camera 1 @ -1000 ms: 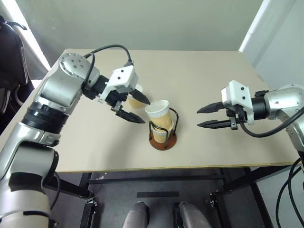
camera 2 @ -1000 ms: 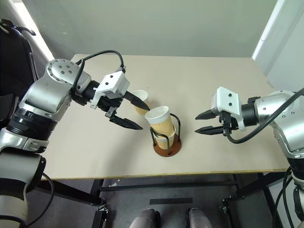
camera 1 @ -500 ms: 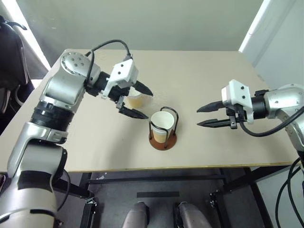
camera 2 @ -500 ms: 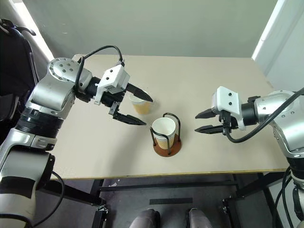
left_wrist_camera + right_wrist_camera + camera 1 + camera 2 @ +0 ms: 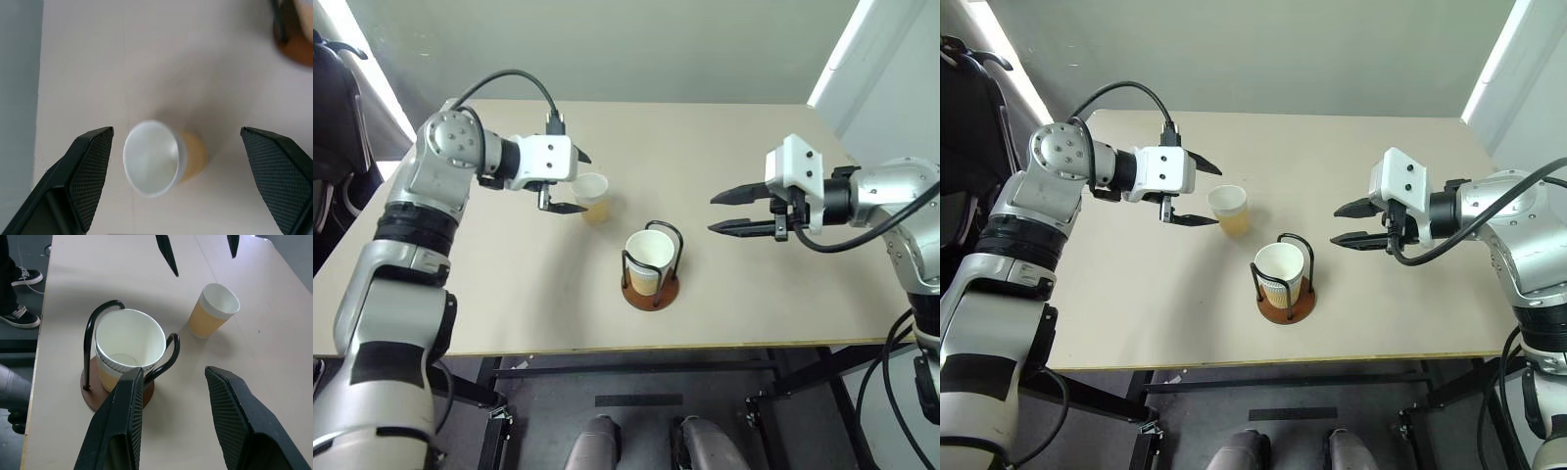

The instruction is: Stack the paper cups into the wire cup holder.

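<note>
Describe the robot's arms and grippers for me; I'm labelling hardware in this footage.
Both arms have silver-grey metallic shells with black joint bands. Each wrist carries a white boxy housing fed by a black cable. The left gripper and right gripper each have two slim, pointed black fingers with cross-hatched pads.

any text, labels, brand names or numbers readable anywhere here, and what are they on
None can be read.
The loose paper cup is plain tan with a white rim.
The nested paper cups in the wire cup holder show no print.
The white housings by each end effector, left and right, show no marking.
The table is unmarked.
</note>
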Robot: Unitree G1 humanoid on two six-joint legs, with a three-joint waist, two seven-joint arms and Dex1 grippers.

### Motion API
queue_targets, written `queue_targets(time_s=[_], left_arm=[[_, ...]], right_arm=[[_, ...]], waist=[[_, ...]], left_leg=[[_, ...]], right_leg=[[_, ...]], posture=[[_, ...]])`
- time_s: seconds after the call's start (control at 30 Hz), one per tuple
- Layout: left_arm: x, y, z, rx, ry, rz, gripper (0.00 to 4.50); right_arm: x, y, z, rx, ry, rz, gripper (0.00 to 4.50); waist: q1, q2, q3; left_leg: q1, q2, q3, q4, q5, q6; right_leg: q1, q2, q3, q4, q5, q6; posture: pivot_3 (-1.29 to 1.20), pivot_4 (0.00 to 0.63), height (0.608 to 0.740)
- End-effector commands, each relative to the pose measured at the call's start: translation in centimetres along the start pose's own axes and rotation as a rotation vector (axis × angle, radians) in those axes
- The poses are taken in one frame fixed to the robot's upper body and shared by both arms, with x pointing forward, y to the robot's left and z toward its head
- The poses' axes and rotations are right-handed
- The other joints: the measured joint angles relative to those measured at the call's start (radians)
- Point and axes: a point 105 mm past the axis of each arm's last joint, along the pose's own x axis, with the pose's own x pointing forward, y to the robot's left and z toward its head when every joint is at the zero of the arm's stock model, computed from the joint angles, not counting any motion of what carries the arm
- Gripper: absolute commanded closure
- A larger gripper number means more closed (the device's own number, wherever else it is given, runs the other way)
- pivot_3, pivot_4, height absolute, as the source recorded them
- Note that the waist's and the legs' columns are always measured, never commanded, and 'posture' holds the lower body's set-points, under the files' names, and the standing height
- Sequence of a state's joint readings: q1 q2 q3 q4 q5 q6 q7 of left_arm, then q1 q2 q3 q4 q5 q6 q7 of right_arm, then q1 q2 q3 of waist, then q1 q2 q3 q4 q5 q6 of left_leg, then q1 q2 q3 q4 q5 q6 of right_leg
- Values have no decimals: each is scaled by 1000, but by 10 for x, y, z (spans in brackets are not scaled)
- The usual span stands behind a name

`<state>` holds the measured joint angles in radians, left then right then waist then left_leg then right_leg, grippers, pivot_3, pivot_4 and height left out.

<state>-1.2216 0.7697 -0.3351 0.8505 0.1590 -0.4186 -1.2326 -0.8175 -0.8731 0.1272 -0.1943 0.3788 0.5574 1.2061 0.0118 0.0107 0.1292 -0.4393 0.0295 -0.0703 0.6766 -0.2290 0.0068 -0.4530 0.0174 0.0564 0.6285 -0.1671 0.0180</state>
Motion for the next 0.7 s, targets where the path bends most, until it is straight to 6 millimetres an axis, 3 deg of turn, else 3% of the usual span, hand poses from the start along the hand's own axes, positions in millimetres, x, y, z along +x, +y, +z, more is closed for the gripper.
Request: queue_targets(time_s=[0.03, 0.3, 0.43, 0.7], left_arm=[[-4, 13, -5, 65, 59, 72, 30], [7, 20, -17, 115, 123, 166, 30], [16, 18, -13, 130, 92, 182, 30], [23, 12, -15, 115, 91, 145, 30]], right_arm=[[-5, -6, 9, -50, -19, -36, 2529], [-1, -10, 20, -85, -112, -58, 2529], [0, -1, 30, -133, -183, -9, 2529], [-5, 9, 30, -99, -165, 61, 2529]], waist=[[0, 0, 0], [0, 0, 0], [0, 0, 0], [0, 0, 0]], left_leg=[[0, 0, 0, 0, 0, 0], [0, 0, 0, 0, 0, 1], [0, -1, 0, 1, 0, 1], [-2, -1, 0, 3, 0, 1]], right_leg=[[0, 0, 0, 0, 0, 0], [0, 0, 0, 0, 1, 1], [0, 0, 0, 0, 1, 1], [0, 0, 0, 0, 1, 2]], posture=[[0, 150, 740], [0, 150, 740], [0, 150, 740], [0, 150, 740]])
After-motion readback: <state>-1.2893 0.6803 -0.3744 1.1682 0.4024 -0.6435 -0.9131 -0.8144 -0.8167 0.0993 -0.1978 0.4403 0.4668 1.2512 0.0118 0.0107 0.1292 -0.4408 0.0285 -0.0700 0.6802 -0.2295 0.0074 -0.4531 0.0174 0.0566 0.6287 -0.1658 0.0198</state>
